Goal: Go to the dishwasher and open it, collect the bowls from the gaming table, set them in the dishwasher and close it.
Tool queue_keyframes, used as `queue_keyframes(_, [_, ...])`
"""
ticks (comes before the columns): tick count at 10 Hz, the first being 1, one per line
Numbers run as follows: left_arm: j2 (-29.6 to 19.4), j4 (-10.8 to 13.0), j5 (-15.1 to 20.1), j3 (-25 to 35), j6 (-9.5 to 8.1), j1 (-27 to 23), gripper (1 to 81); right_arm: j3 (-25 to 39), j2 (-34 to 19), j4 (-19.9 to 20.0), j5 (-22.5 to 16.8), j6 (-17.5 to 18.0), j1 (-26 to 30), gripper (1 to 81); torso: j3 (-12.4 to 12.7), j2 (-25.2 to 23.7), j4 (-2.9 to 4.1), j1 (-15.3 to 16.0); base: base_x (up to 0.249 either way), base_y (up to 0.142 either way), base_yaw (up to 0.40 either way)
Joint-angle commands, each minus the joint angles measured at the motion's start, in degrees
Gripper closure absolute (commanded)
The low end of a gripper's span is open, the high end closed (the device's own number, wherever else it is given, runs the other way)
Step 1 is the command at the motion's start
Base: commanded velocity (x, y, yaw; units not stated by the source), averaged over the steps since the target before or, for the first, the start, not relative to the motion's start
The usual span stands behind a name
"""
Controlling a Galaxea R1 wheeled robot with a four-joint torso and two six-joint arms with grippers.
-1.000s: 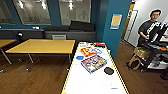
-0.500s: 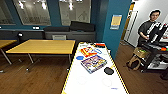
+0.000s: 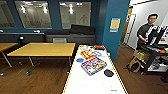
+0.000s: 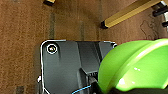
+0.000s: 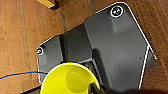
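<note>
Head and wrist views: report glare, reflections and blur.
Head view: ceiling lights reflect in the dark windows; the white-topped gaming table looks bright and soft. Left wrist view: small highlights on the green bowl. Right wrist view: a sheen inside the yellow bowl.

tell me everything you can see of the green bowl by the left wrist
The bright green glossy bowl, plastic by its look, shows large in the left wrist view, its rounded outer wall and paler rim catching small highlights. It sits tilted, above the brown wooden floor and partly over the robot's dark plate. A dark part of the arm crosses its lower edge; how it is gripped cannot be told.
</note>
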Motion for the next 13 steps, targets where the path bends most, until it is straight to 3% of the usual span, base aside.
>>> queue_keyframes(1, [3.77, 1.65, -3.65, -7.25, 0.3, 1.11, 81.1, -0.19, 0.09, -1.01, -2.18, -0.12, 2.14, 81.1, 0.02, 0.0, 0.0, 0.01, 0.0, 0.0, 0.0])
queue_keyframes(6, [9.13, 2.35, -4.62, -14.81, 0.65, 2.52, 81.1, -5.55, 3.08, -1.19, -2.18, -0.21, 1.97, 81.1, 0.0, -0.02, 0.0, 0.01, -0.029, 0.0, 0.0])
queue_keyframes(13, [12.38, 3.23, -4.8, -18.33, 0.65, 3.31, 81.1, -6.43, 4.39, -3.3, -2.27, -0.21, 0.91, 81.1, 0.02, -0.06, 0.0, 0.01, -0.112, 0.0, 0.0])
